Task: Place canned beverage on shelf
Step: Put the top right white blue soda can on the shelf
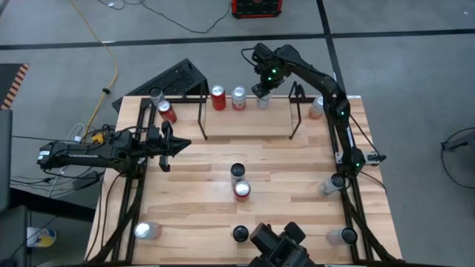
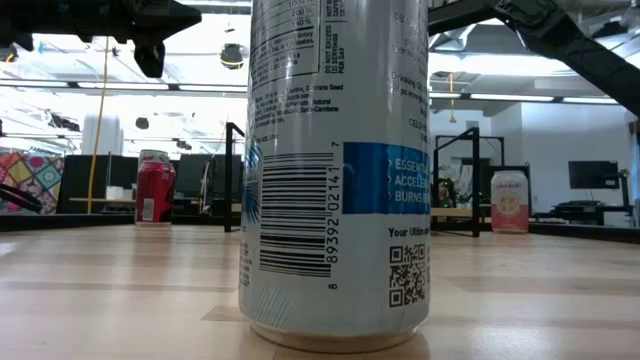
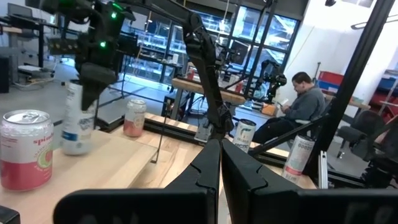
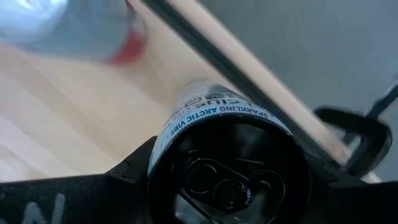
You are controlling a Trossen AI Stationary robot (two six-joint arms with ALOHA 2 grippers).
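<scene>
Pale wooden desk boards carry the black rod shelf along the far edge, where the right hand is clamped around a white can, fingers either side of it. Its arm stretches far forward, the can just beside a silver can and red can. Pinched fully together and empty, the left hand hangs over the left part of the desk, its arm level, close to the shelf.

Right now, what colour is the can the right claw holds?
White with blue lettering, black top; right wrist view shows it best.
</scene>
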